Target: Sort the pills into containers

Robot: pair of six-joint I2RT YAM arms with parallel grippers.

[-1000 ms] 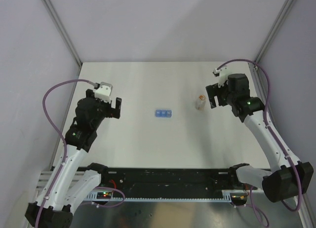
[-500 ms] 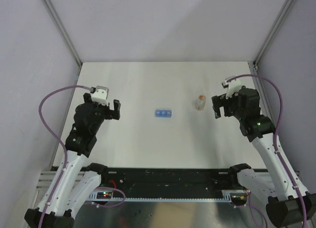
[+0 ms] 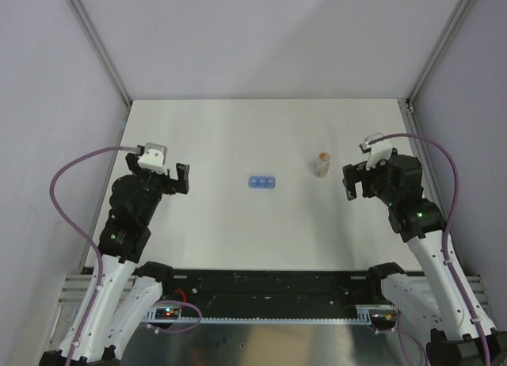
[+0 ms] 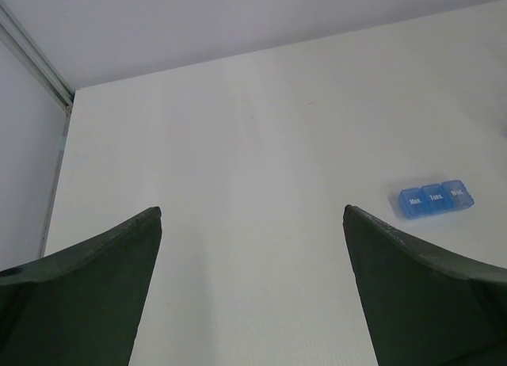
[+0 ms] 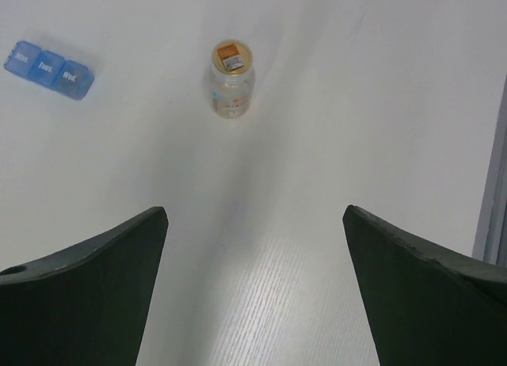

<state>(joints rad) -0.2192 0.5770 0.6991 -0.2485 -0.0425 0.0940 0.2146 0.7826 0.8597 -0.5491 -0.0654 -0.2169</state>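
Observation:
The containers [image 3: 261,182] are a blue strip of three joined compartments lying flat at the table's middle, lids shut. It also shows in the left wrist view [image 4: 436,200] and the right wrist view [image 5: 49,69]. A small clear vial [image 3: 320,165] stands upright to its right, with an orange-brown lid at its top. My left gripper [image 3: 158,173] is open and empty, well left of the strip [image 4: 252,211]. My right gripper [image 3: 360,180] is open and empty, right of the vial and nearer than it [image 5: 255,210].
The white table [image 3: 238,136] is closed in by grey walls at the back and both sides. A metal post and the table's right edge [image 5: 491,184] run close to my right gripper. The black rail [image 3: 269,287] with the arm bases lies along the near edge.
Only my right arm has drawn back toward the near edge. My right gripper has moved away from the vial, to the right and nearer. My left gripper has barely moved. Both stay open.

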